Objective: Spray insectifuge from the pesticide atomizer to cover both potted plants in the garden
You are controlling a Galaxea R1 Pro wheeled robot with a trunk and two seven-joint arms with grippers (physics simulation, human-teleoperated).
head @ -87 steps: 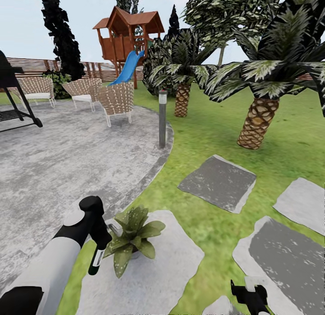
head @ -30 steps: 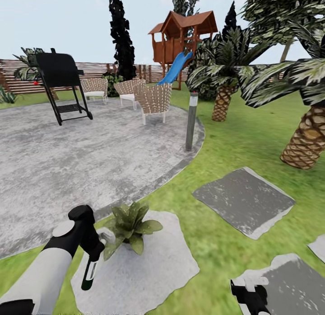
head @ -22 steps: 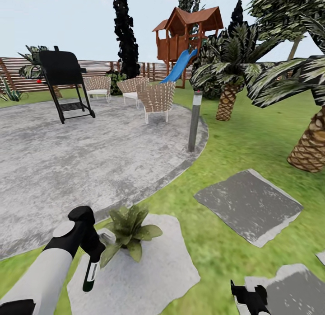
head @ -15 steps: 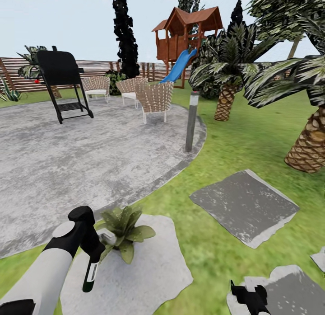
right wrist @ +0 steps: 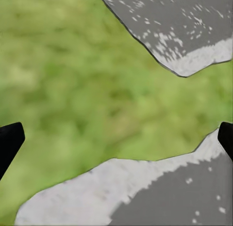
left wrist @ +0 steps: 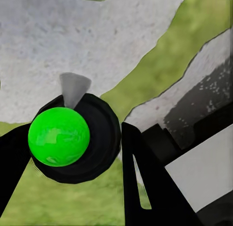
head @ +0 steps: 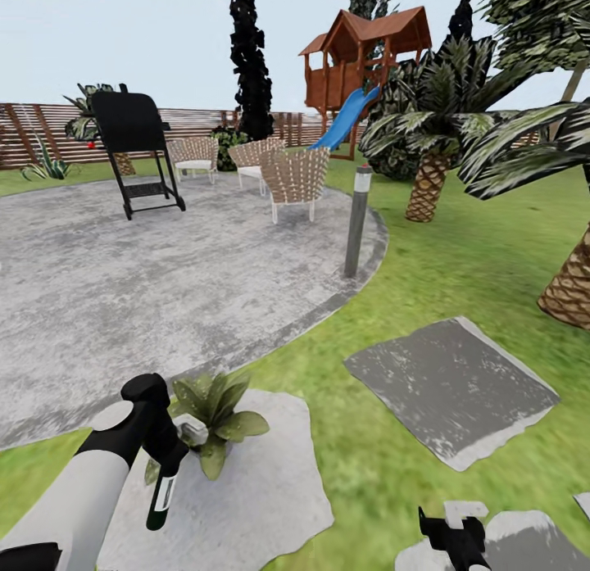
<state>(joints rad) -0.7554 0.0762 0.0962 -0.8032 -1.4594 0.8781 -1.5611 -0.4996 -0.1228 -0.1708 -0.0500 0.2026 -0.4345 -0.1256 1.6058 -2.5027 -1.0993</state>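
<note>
In the head view my left gripper [head: 170, 455] is shut on the pesticide atomizer [head: 161, 499], a slim dark bottle with a white label hanging down from it. Its spray head [head: 194, 432] sits clear of the leaves of a potted plant [head: 210, 405], a low speckled green rosette on a pale stone slab [head: 246, 497]. The left wrist view looks along the bottle's green end [left wrist: 58, 136], held between black fingers [left wrist: 141, 172]. My right gripper [head: 453, 541] is open low over grass, its fingertips [right wrist: 9, 141] spread wide. The other potted plant is out of view.
The round grey patio [head: 147, 268] carries a black grill [head: 135, 149] and wicker chairs [head: 295, 178]. A bollard light [head: 357, 223] stands at its edge. Palms [head: 428, 196] and dark stepping stones [head: 455, 391] lie to the right. A slat fence [head: 41, 133] and a play tower [head: 365, 59] stand behind.
The whole view has shifted, so the camera moved; the plant and its slab now sit slightly further left. My left gripper keeps the atomizer in the same pose.
</note>
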